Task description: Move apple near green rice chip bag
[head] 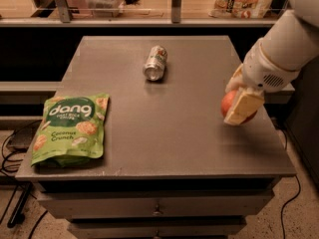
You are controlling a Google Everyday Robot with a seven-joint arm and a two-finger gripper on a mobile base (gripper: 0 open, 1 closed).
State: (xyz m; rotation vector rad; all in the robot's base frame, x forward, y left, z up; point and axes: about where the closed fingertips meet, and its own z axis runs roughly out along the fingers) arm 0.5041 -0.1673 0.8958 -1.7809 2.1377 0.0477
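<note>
The red-orange apple (229,103) is at the right side of the grey table (169,133), held between the cream fingers (243,106) of my gripper (237,107). The gripper is shut on the apple and holds it just above the tabletop, with the white arm reaching in from the upper right. One finger covers much of the apple's front. The green rice chip bag (70,126), with white "dang" lettering, lies flat at the table's front left, far from the apple.
A silver drink can (154,62) lies on its side at the back middle of the table. Drawers sit under the tabletop. Shelves with packages stand behind the table. Cables lie on the floor at left.
</note>
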